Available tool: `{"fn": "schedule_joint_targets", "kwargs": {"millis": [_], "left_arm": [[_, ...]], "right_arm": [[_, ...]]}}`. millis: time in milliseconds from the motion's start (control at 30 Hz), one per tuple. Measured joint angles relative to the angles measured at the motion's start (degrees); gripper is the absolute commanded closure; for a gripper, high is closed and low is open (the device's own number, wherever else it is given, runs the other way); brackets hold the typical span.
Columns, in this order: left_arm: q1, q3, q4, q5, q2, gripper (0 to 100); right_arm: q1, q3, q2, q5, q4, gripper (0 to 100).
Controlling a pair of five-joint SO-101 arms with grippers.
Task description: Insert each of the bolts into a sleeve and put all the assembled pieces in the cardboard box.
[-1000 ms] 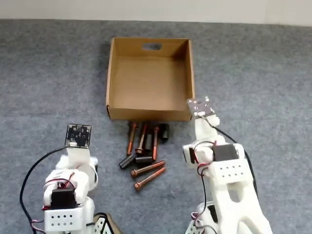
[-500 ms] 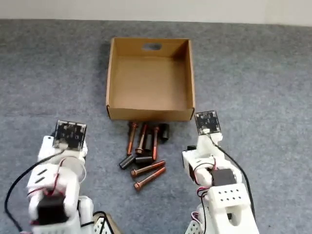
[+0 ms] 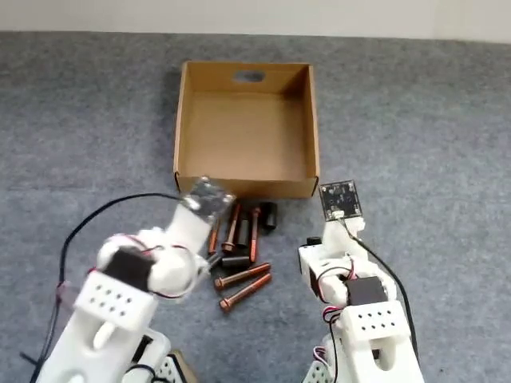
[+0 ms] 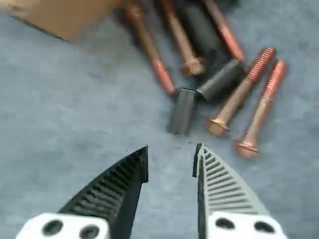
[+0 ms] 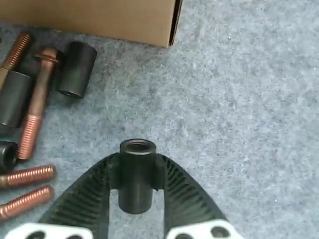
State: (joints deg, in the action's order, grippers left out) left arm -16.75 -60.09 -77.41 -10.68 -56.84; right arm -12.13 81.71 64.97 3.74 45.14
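Hovering over the grey carpet (image 4: 75,99) | left gripper (image 4: 169,154): fingers apart, short black metal sleeve (image 4: 182,110) just ahead, long side pointing almost at it, this arm is nearer | right gripper (image 5: 135,164): squeezing second black sleeve (image 5: 135,194), 3 o'clock from long copper bolts (image 3: 242,275) | brown cardboard box (image 3: 244,188): 12 o'clock from bolts.

Left arm (image 3: 152,267) extended, its fingers (image 4: 124,181) parted, right arm (image 3: 351,279) folded, fingers (image 5: 89,196) clamping sleeve (image 5: 135,174)
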Motion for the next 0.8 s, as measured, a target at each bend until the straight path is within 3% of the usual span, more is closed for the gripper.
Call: {"fn": "schedule_joint_targets", "kwargs": {"millis": [167,300,800], "left_arm": [[-2.64,0.0,5.54,14.59,4.04,83],[-3.52,-0.09,6.95,21.8,4.31,83],[-12.4,-19.69,24.97,23.47,4.31,83]], "right_arm": [[0.0,1.67,0.35,0.0,0.0,99.3],[0.0,1.85,0.35,0.0,0.0,99.3],[0.0,1.85,0.35,0.0,0.0,99.3]]}}
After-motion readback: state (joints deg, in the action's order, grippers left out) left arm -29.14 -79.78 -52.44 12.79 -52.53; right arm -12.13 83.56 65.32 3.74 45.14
